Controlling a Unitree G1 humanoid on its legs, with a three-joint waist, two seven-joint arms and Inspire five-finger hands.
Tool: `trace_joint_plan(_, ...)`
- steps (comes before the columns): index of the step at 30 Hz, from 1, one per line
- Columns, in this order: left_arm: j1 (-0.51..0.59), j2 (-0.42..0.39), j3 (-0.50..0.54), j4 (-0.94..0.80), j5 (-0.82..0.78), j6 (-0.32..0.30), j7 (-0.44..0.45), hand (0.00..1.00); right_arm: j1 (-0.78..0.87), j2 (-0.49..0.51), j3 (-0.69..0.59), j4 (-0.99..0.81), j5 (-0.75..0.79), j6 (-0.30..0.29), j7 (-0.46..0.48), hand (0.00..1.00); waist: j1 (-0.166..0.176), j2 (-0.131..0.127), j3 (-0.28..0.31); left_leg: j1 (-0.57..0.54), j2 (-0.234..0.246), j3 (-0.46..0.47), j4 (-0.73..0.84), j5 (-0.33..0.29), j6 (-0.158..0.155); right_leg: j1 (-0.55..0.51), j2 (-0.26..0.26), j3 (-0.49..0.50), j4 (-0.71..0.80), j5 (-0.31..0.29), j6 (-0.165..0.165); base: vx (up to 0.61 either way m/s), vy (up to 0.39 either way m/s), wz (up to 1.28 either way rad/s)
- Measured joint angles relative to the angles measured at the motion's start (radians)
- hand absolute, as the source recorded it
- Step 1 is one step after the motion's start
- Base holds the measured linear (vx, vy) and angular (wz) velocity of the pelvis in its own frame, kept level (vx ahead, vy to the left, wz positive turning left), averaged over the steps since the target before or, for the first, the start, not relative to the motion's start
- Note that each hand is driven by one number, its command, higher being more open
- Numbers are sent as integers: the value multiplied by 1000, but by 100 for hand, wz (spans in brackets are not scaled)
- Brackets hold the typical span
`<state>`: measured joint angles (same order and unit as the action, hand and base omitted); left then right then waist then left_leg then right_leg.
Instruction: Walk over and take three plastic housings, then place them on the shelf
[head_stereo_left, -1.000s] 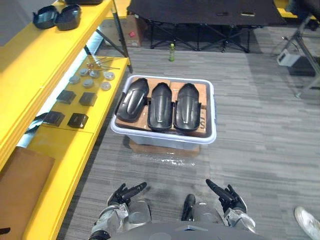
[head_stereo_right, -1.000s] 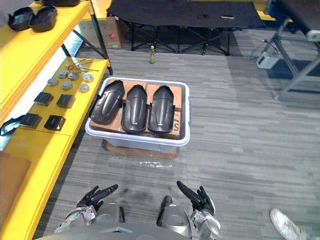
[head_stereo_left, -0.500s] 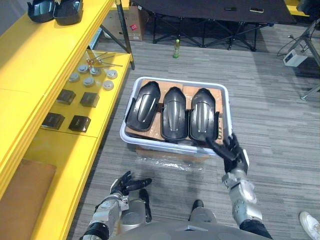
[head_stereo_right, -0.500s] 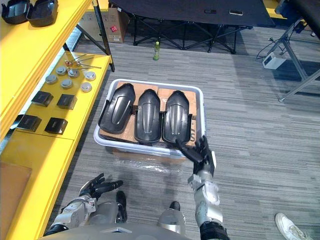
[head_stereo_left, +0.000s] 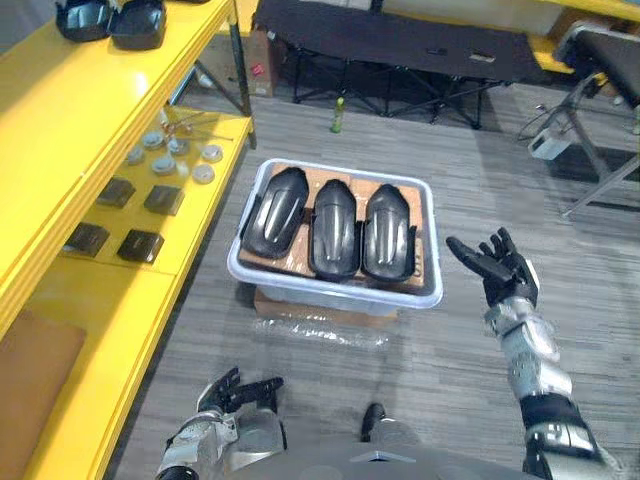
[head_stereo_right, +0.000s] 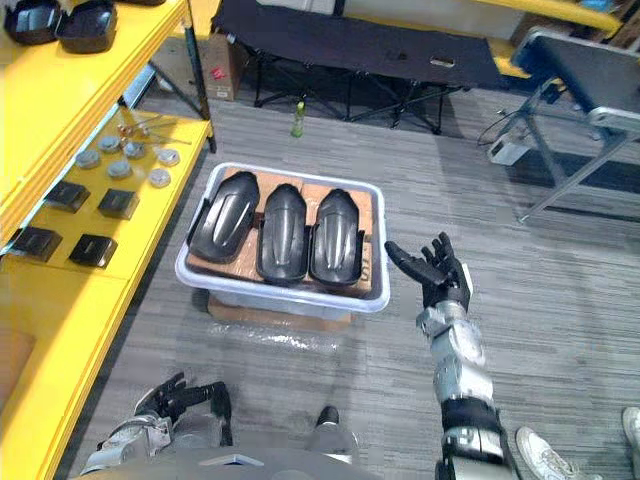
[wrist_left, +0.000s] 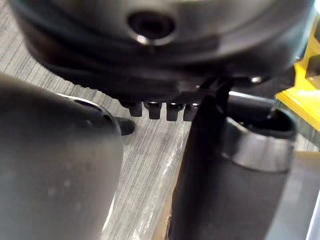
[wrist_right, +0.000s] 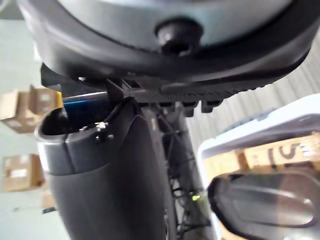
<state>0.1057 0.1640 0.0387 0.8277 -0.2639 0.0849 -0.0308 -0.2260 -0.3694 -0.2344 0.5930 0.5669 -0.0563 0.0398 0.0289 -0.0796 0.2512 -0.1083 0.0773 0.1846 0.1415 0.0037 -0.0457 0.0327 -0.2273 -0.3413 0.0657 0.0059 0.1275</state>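
Both hands are empty: the left hand (head_stereo_left: 238, 392) hangs low by the robot with its fingers loosely spread. The right hand (head_stereo_left: 499, 268) is raised with fingers splayed wide, near the right rim of the white tub (head_stereo_left: 330, 291) and not touching it. The three plastic housings (head_stereo_left: 335, 229) lie side by side in that tub on a cardboard sheet (head_stereo_left: 424, 258), domed backs up, and the tub sits on a flat cardboard box (head_stereo_left: 300, 303) on the floor. The step in hand looks like the first pickup. It likely goes best by swinging the right hand in over the rightmost housing and closing across its narrow width on the side edges, since the smooth dome offers little grip. The neighbours lie close, so fingers may nudge them. To the left, the yellow shelf (head_stereo_left: 60, 140) carries small black blocks (head_stereo_left: 140, 243) and round metal discs (head_stereo_left: 165, 160), with bare board nearer the robot. Two more housings (head_stereo_left: 110, 22) sit on its upper board. Farther off stand a green bottle (head_stereo_left: 340, 112) and a black folding cot (head_stereo_left: 400, 45).
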Motion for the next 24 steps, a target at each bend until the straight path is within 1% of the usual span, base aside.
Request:
trace_joint_plan(1,-1,0,2,-9,0,0,-4,100,-28,-14,0,18,1,9,-16,100,2,7,13,-20,8,-4,18,0,0,-11,4,-7,6,-1,-1,-249,-53,25)
trace_joint_plan(2,-10,1,6,-14,1,-1,-12,100,-80,-46,0,50,3,15,-41,100,12,24,41,-54,23,-17,49,0,0,-31,12,-12,16,-1,-1,-199,-41,18)
trace_joint_plan(3,-19,8,12,-14,5,-1,-15,100,-121,-78,0,75,8,16,-54,100,29,32,69,-77,27,-27,66,1,0,-45,21,-14,22,0,0,-216,-28,13)
trace_joint_plan(4,-19,15,12,-15,11,-3,-13,100,-140,-90,0,86,8,20,-59,100,36,32,80,-87,34,-30,69,2,0,-52,21,-14,22,1,1,-117,-7,8)
trace_joint_plan(5,-19,26,20,-13,10,-3,-11,100,-168,-110,0,98,7,24,-71,100,46,32,104,-93,38,-34,68,4,0,-54,23,-18,21,3,4,-100,-13,16)
trace_joint_plan(6,-19,29,37,-27,-6,-15,-8,100,-190,-128,0,115,7,24,-83,100,54,20,133,-96,38,-47,63,15,2,-55,24,-23,24,3,4,-69,-20,18)
trace_joint_plan(9,-31,49,40,-55,-11,-21,-2,100,-255,-153,5,164,7,27,-98,100,71,-8,169,-134,34,-50,67,22,6,-92,20,-19,37,5,5,-41,1,8)
trace_joint_plan(11,-44,49,39,-55,-13,-25,-1,100,-295,-186,30,201,-3,34,-95,100,80,-5,190,-141,25,-49,67,24,10,-98,19,-14,37,19,8,0,0,0)
trace_joint_plan(12,-44,49,36,-55,-18,-27,-1,100,-309,-194,36,209,-6,42,-95,100,79,-2,192,-147,22,-49,68,27,8,-103,17,-14,37,21,8,36,31,5)
trace_joint_plan(13,-47,45,33,-54,-28,-38,-2,100,-345,-220,57,238,-7,58,-95,100,80,8,199,-163,18,-48,74,29,11,-118,12,-12,37,27,5,37,35,2)
trace_joint_plan(16,-53,42,16,-54,-58,-45,-4,100,-405,-243,65,299,-13,97,-95,100,83,27,213,-183,18,-46,83,33,21,-134,11,-10,37,37,-2,44,20,0)
trace_joint_plan(17,-57,40,11,-53,-66,-47,-4,100,-425,-255,67,336,-44,114,-95,100,89,36,219,-184,17,-46,83,33,21,-136,11,-10,37,37,-3,61,6,1)
trace_joint_plan(19,-60,33,7,-52,-71,-55,-5,100,-439,-273,69,373,-86,122,-95,100,98,48,225,-187,17,-47,83,33,21,-138,11,-10,37,37,-3,50,-1,0)
trace_joint_plan(23,-63,21,-8,-48,-118,-79,-19,100,-501,-347,89,437,-170,150,-95,100,98,79,255,-204,15,-52,81,33,21,-159,9,-12,47,35,-4,18,2,0)
trace_joint_plan(24,-63,21,-13,-45,-125,-84,-19,100,-506,-353,91,438,-171,152,-95,100,98,80,256,-207,14,-53,81,33,21,-164,8,-12,50,33,-5,0,0,0)
